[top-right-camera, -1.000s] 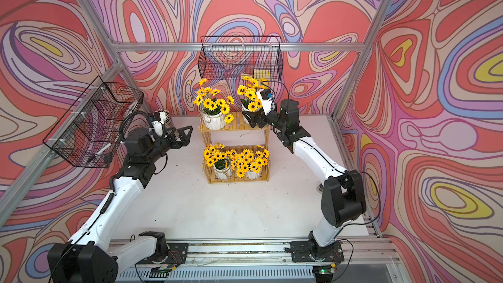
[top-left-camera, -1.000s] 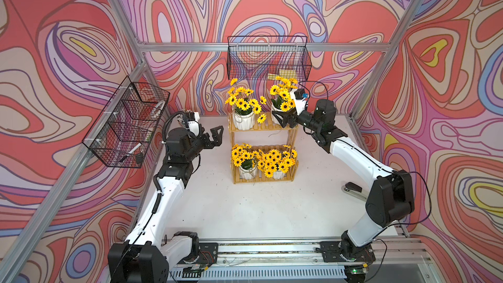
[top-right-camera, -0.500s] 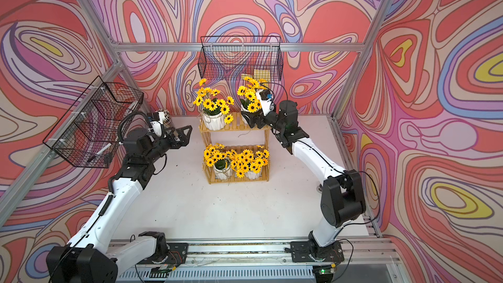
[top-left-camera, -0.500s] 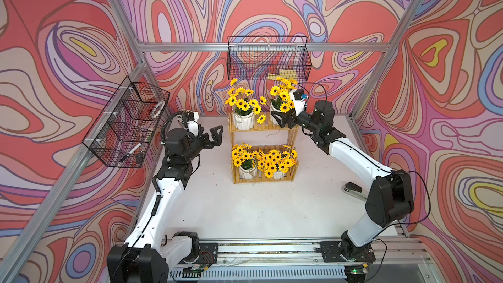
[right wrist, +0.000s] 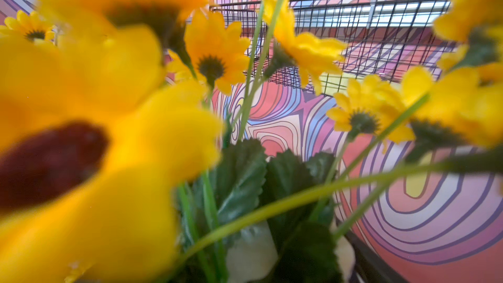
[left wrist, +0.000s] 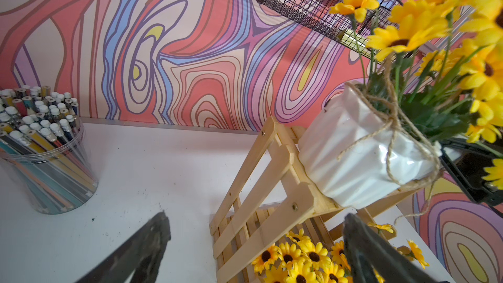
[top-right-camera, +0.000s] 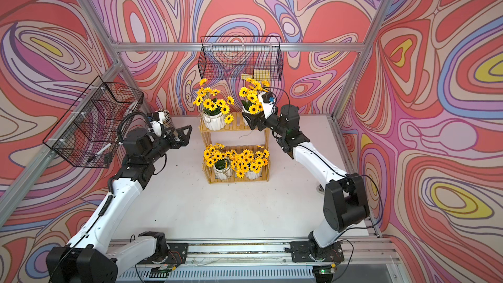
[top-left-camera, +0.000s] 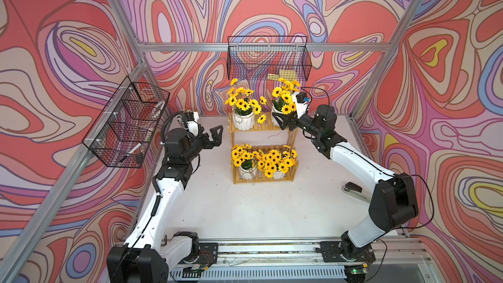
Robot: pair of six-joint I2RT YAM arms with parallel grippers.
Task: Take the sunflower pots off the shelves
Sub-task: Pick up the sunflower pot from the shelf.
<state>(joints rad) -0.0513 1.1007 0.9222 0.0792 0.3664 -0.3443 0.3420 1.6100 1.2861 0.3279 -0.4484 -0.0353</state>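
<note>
In both top views the shelves [top-left-camera: 268, 126] hold all four sunflower pots [top-right-camera: 215, 121], two per tier: the upper left pot [top-left-camera: 243, 121], the upper right pot [top-left-camera: 276, 110] and the lower pots [top-left-camera: 247, 172] crowded together. The left gripper [top-left-camera: 216, 136] hangs wide open just beside the upper tier, not touching it. The right gripper [top-left-camera: 283, 122] brackets the upper right pot's base; whether it is squeezing cannot be told. The left wrist view shows the upper left pot [left wrist: 359, 156] glossy, ribbed and tied with twine: probably light, slippery and breakable, best taken across the body, below the floppy blooms. The right wrist view is mostly blurred yellow flowers.
</note>
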